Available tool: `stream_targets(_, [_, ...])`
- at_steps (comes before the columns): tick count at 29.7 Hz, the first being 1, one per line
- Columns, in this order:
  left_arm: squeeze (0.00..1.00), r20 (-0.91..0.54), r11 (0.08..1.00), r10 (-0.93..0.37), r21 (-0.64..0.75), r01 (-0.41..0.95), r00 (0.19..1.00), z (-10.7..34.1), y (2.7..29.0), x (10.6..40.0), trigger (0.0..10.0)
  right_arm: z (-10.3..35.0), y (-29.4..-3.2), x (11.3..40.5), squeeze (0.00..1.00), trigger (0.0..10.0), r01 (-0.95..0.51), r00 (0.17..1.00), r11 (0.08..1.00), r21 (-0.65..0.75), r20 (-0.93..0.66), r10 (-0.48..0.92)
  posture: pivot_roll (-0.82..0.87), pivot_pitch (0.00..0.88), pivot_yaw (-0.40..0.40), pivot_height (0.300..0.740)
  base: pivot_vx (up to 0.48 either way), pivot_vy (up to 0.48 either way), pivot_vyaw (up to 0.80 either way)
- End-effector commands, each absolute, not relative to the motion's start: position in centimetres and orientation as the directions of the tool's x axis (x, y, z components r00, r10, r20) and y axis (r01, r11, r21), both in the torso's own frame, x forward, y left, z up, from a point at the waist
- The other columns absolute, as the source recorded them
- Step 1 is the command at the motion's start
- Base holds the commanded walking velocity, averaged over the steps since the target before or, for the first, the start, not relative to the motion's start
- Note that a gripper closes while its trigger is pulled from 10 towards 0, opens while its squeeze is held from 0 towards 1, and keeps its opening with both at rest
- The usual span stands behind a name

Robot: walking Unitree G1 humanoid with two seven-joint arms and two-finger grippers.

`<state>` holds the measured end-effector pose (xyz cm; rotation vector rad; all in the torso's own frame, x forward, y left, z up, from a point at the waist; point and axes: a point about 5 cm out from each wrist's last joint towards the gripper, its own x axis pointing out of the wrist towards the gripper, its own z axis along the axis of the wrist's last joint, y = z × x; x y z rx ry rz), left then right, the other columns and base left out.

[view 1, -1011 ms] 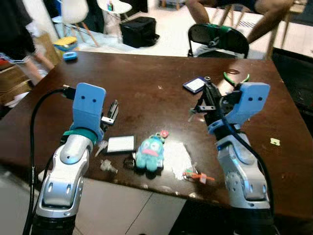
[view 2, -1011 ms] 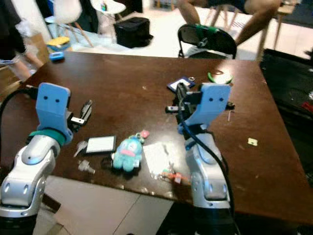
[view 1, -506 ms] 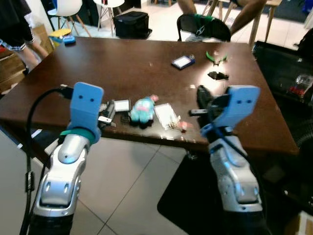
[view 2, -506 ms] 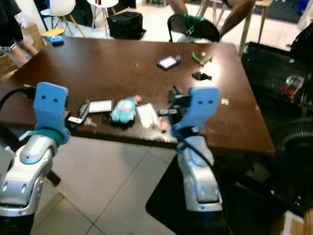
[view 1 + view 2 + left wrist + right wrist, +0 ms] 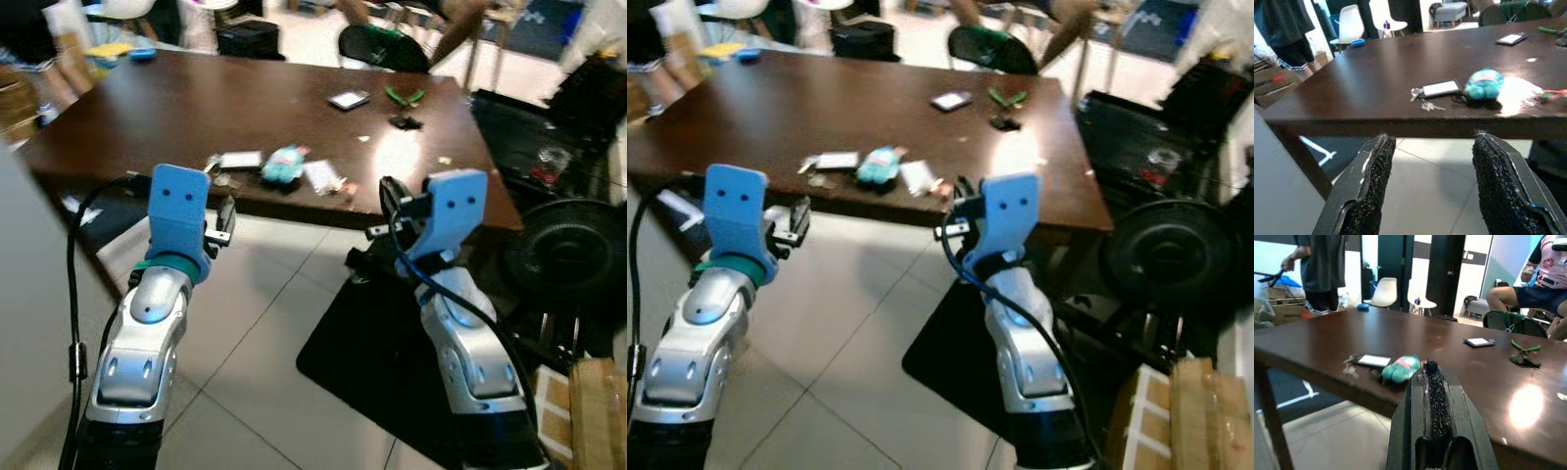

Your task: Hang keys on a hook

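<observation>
Two grippers empty, off the tabletop (image 5: 196, 98) | left gripper (image 5: 1432, 191) fingers apart, right gripper (image 5: 1431, 396) fingers together | keys (image 5: 1422, 104) lay near tabletop edge at 12 o'clock beside teal plush (image 5: 1485, 83) | step: back away from table, judged | next: move farther back, leave keys.

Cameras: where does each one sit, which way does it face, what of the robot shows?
Left eye: head, facing forward and down at the brown table and tiled floor; both silver arms show, left gripper and right gripper short of the table edge.
Right eye: same scene, slightly offset.
Left wrist: along the left gripper's open fingers, level at the table edge, keys and teal plush.
Right wrist: along the shut right gripper toward the same plush.
Shared: all see the plush.
</observation>
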<state>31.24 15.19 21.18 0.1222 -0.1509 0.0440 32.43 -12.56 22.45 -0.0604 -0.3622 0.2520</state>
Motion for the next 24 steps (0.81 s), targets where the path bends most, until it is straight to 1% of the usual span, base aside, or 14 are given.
stream_targets(1, [0.00, 0.143, 0.994, 0.013, 0.106, -0.028, 0.990, 20.8, 14.5, 31.3, 10.0, 22.1, -13.1, 32.5, 0.00, 10.0, -0.222, 0.912, 0.969, -0.112, 0.327, 0.247, -0.16, 0.015, 0.009, 0.740, -0.409, 0.000, 0.00])
stream_targets(2, [0.00, 0.145, 0.994, 0.018, 0.105, -0.033, 0.989, 20.8, 14.6, 31.3, 10.0, 22.2, -12.9, 32.6, 0.00, 10.0, -0.229, 0.907, 0.963, -0.139, 0.330, 0.263, -0.16, 0.016, 0.010, 0.740, -0.405, 0.000, 0.00])
stream_targets(5, [0.00, 0.147, 0.994, 0.021, 0.105, -0.036, 0.989, 20.9, 14.8, 31.4, 10.0, 22.3, -12.8, 32.7, 0.00, 10.0, -0.232, 0.903, 0.960, -0.156, 0.332, 0.272, -0.16, 0.016, 0.010, 0.740, -0.405, 0.000, 0.00])
stream_targets(11, [0.00, 0.141, 0.993, 0.007, 0.117, -0.023, 0.990, 21.0, 14.4, 31.5, 10.0, 22.4, -12.2, 32.5, 0.00, 10.0, -0.254, 0.888, 0.951, -0.177, 0.348, 0.302, -0.15, 0.014, 0.023, 0.740, 0.000, 0.000, 0.79])
stream_targets(17, [0.00, 0.134, 0.991, -0.032, 0.136, 0.013, 0.990, 21.2, 13.7, 31.5, 10.0, 23.0, -12.2, 32.6, 0.00, 10.0, -0.252, 0.878, 0.952, -0.175, 0.372, 0.301, -0.15, 0.013, 0.039, 0.740, 0.000, 0.000, 0.78])
stream_targets(24, [0.00, 0.179, 0.985, -0.055, 0.168, 0.025, 0.982, 21.9, 13.5, 31.6, 10.0, 23.5, -12.0, 32.5, 0.00, 10.0, -0.254, 0.870, 0.953, -0.167, 0.391, 0.300, -0.15, 0.011, 0.054, 0.740, 0.000, 0.000, 0.78])
